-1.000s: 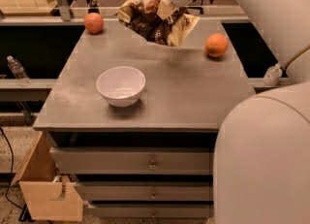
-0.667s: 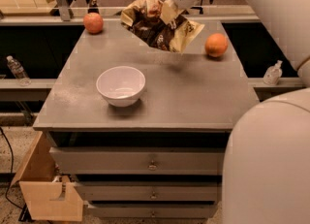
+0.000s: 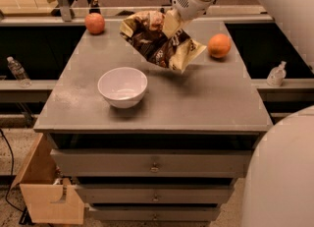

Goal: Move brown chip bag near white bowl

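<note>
One gripper (image 3: 172,20), mine, is clamping the bag (image 3: 159,42) by its top edge, above and beyond the bowl (image 3: 122,86); I am judging it light, crinkly, slippery, so gripping the edge is suiting it.

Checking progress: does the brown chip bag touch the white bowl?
Apart. Camera view: gripper, over the rear tabletop, holds the bag aloft; bare surface separates bag and bowl.
</note>
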`<state>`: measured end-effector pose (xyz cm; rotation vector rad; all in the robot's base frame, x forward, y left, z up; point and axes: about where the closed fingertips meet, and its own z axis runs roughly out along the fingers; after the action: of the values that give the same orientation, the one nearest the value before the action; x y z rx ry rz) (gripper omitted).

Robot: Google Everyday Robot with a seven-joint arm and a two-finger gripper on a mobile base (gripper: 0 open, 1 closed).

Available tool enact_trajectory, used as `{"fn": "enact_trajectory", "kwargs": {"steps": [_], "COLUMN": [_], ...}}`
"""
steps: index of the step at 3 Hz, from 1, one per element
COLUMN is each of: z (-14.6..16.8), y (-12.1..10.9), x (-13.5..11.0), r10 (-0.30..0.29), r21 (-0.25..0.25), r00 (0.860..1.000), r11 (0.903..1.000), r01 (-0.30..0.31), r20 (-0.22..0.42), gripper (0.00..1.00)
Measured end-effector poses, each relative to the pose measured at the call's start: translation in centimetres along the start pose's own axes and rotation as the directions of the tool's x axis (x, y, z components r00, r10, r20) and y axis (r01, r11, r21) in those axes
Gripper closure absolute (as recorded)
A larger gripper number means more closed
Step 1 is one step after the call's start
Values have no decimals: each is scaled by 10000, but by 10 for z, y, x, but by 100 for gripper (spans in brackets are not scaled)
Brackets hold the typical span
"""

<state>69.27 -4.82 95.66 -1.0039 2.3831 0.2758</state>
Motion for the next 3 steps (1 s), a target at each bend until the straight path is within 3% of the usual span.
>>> {"fn": "enact_trajectory", "kwargs": {"steps": [2, 3], "z": [-1, -6], "y": [4, 20], "x": [7, 20], "r10": [41, 54], "r21": [-111, -137], "r00": [9998, 9987], "r11": [9999, 9999], "r01": [-43, -61], "r20": [-189, -505], "gripper": [100, 100]}}
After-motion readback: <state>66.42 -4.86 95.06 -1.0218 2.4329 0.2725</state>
